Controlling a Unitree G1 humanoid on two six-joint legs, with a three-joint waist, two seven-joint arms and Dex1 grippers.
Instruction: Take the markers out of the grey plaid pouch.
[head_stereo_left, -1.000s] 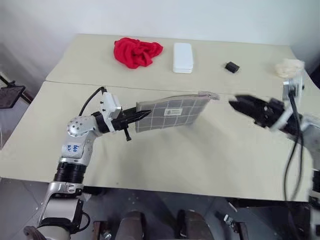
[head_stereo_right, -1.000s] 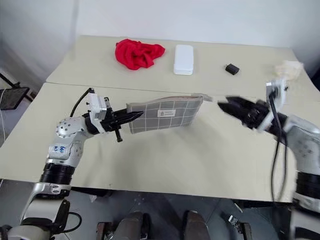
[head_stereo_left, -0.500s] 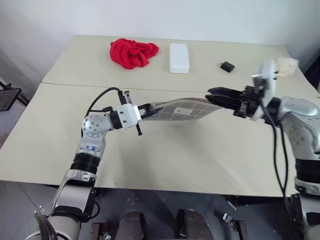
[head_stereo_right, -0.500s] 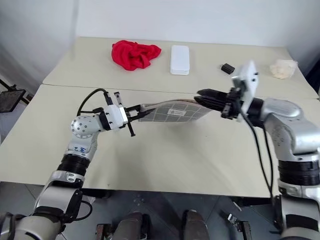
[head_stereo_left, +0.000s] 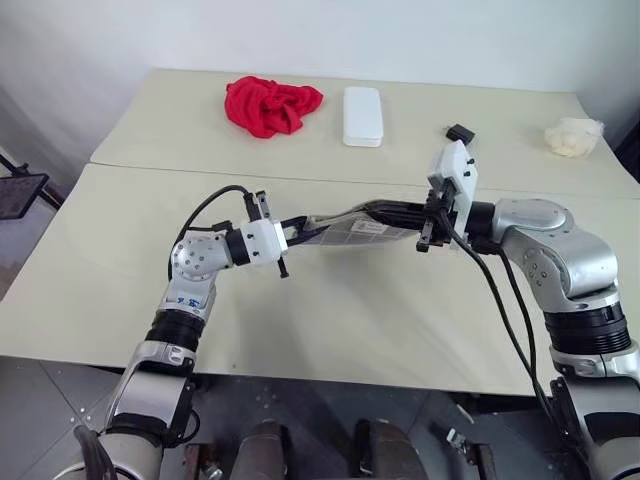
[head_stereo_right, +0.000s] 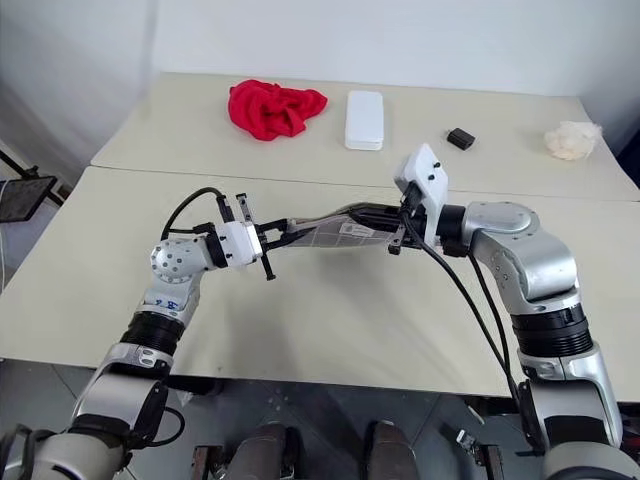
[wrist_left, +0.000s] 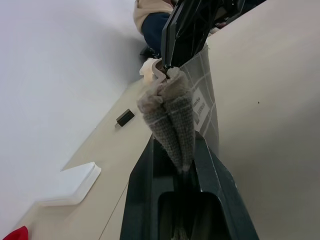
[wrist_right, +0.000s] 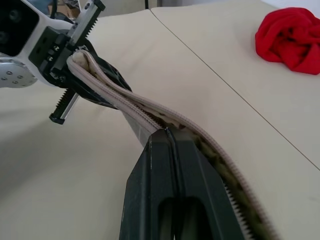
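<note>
Overhead, the grey plaid pouch (head_stereo_left: 355, 226) hangs stretched above the counter (head_stereo_left: 400, 320) between the two arms, with its zip edge up. The left gripper (head_stereo_left: 296, 229) is clamped on the pouch's left end; the right gripper (head_stereo_left: 388, 209) is closed on its upper edge near the middle. Far on the counter sit a red cloth (head_stereo_left: 272, 103), a white case (head_stereo_left: 362, 101), a small black block (head_stereo_left: 459, 132) and, at the far right, a crumpled pale wad (head_stereo_left: 573, 135). The left wrist view adds the bunched fabric squeezed between its fingers (wrist_left: 150, 170). The right wrist view shows the zip line partly parted, with brownish lining inside; no markers can be made out in the gap
</note>
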